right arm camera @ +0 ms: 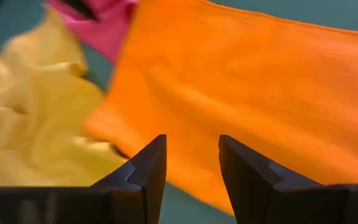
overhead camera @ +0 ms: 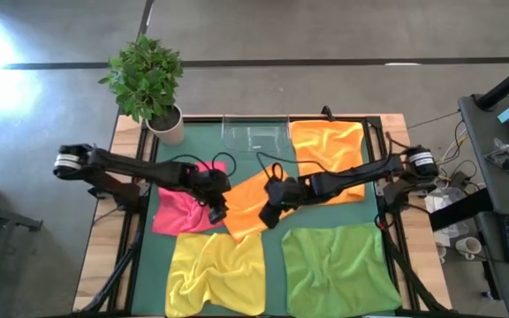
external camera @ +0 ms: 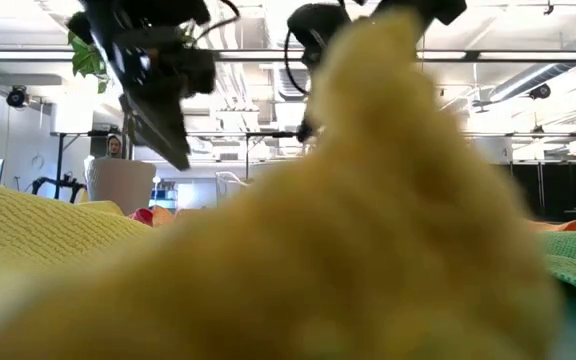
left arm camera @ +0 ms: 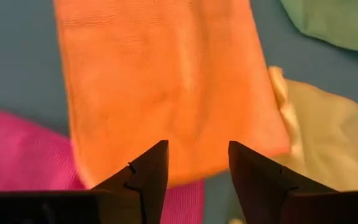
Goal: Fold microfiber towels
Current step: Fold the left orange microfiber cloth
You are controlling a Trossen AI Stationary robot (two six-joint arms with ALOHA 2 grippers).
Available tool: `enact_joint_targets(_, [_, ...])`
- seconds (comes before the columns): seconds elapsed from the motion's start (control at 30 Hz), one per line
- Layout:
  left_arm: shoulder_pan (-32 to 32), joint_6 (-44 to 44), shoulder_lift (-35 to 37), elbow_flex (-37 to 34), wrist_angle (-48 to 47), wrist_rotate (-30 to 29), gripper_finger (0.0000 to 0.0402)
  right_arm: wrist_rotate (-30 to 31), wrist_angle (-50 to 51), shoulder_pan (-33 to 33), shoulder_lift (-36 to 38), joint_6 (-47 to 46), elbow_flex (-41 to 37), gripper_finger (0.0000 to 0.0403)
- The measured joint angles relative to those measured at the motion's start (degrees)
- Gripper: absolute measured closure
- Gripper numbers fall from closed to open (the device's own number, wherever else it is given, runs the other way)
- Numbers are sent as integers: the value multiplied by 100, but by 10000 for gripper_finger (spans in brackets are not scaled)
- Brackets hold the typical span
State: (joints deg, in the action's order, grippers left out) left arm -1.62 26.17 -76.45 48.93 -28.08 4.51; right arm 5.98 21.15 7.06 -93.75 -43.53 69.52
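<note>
Hovering over the middle orange towel, both grippers: left gripper at its edge nearest the pink towel, right gripper at the opposite edge, toward the green towel. Standing apart, both sets of jaws, nothing between them in either wrist view; orange cloth lying flat beyond the fingertips, not pinched. Probably flanking this towel so each arm can take one side and fold in one matched move.

Lying near the centre of the dark green table mat, the middle orange towel, tilted, one corner overlapping the pink towel and another touching the yellow towel; looking narrower than the spread ones, so likely folded once already, a judgement only. Overlap mattering: a low pinch risking catching pink or yellow as well.

Sitting beyond the middle orange towel, second orange towel, spread and rumpled, next to the clear plastic tray; tray probably waiting for finished pieces. Standing at the counter corner farthest beyond the pink towel, potted plant, out of the way.

Blocking most of the low view, yellow cloth close up; no help there on the jaws.
</note>
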Motion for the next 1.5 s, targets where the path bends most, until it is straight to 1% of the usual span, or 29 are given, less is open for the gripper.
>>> enact_joint_targets(0.07, [-119,6,270,-33,-208,-6,249,-1,-292,83,-129,-28,57,266])
enact_joint_targets(0.23, [-663,57,748,-265,34,89,249,-2,-667,130,-562,-163,202,266])
enact_joint_targets(0.4, [-1180,490,809,-626,516,98,249,-27,-676,132,-1087,-159,545,266])
enact_joint_targets(0.47, [-1330,573,740,-800,788,145,249,-149,-680,132,-1326,-155,711,266])
enact_joint_targets(0.53, [-1469,656,630,-1009,1055,326,249,-324,-647,132,-1564,-149,862,266])
enact_joint_targets(0.6, [-1591,723,511,-1241,1485,688,249,-459,-652,132,-1773,-146,998,266])
enact_joint_targets(0.7, [-1774,1212,372,-1565,2077,1087,249,-619,-639,132,-2036,-146,1173,266])
enact_joint_targets(0.8, [-1980,1661,203,-1805,2420,1160,249,-786,-608,132,-2231,-146,1323,267])
enact_joint_targets(0.93, [-2238,2036,-92,-1965,2781,1171,249,-798,-414,132,-2307,-146,1416,274])
enact_joint_targets(1.03, [-2364,2283,-389,-2018,2880,1178,249,-798,-200,133,-2307,-146,1431,284])
enact_joint_targets(1.3, [-2435,2446,-1031,-1998,2890,1195,250,-788,272,201,-2287,-220,1444,307])
enact_joint_targets(1.5, [-2437,2549,-1145,-1975,2251,1198,250,-770,737,309,-2249,-236,1449,321])
